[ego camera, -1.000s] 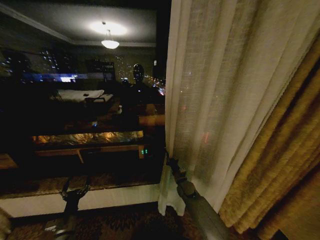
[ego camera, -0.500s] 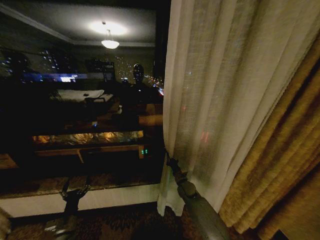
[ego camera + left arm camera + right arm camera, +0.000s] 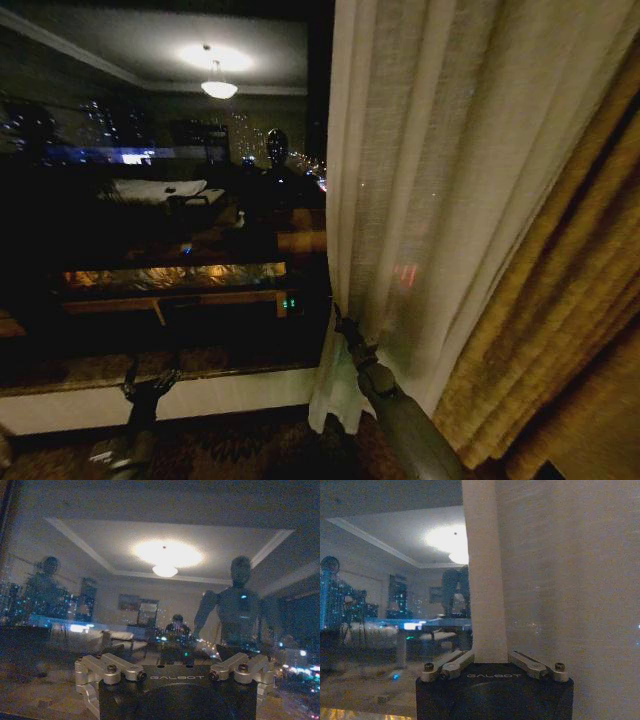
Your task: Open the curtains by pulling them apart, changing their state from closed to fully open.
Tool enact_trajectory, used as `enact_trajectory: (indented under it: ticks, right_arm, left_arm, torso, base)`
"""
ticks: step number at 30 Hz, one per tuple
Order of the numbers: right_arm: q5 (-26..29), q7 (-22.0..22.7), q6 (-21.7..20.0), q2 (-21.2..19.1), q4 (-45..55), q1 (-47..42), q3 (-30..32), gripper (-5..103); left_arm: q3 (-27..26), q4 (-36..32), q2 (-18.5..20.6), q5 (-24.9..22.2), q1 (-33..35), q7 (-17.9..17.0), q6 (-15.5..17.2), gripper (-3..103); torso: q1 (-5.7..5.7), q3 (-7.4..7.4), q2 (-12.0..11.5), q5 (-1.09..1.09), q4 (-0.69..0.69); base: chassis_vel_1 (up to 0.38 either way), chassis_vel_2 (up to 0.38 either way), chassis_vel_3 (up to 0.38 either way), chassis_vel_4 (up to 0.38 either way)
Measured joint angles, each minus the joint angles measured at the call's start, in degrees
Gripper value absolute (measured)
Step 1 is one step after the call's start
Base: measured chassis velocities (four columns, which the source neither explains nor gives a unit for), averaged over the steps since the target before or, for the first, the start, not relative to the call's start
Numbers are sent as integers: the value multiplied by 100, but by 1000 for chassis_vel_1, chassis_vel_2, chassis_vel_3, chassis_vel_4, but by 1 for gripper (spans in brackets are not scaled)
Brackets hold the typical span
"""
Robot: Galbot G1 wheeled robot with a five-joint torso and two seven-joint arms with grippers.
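The sheer cream curtain (image 3: pixel 440 180) hangs at the right of the dark window, its left edge falling to the floor. My right gripper (image 3: pixel 340 322) reaches up from below to that edge at about sill height. In the right wrist view the curtain's folded hem (image 3: pixel 482 580) runs straight down between the jaws of the right gripper (image 3: pixel 490 657), which is shut on it. My left gripper (image 3: pixel 150 378) hangs low in front of the sill, open and holding nothing. The left gripper (image 3: pixel 175 680) faces the bare window glass.
Heavy golden drapes (image 3: pixel 560 330) hang to the right of the sheer panel. The window glass (image 3: pixel 160 200) mirrors the lit room and a ceiling lamp (image 3: pixel 218 88). A white wall strip (image 3: pixel 230 395) runs under the sill, with patterned carpet below.
The whole head view has drifted slightly left. My right gripper stays shut on the curtain's edge at the same height, and the left gripper has not moved.
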Motion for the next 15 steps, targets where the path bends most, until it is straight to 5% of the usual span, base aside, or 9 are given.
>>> enact_trajectory:
  ticks: [15]
  right_arm:
    - [-205,-149,281,-83,-48,-105,42,0]
  left_arm:
    - [3,0,-1,0,0,2,0,100]
  torso:
    - [0,0,0,2,-3]
  base:
    - [-287,-279,275,276]
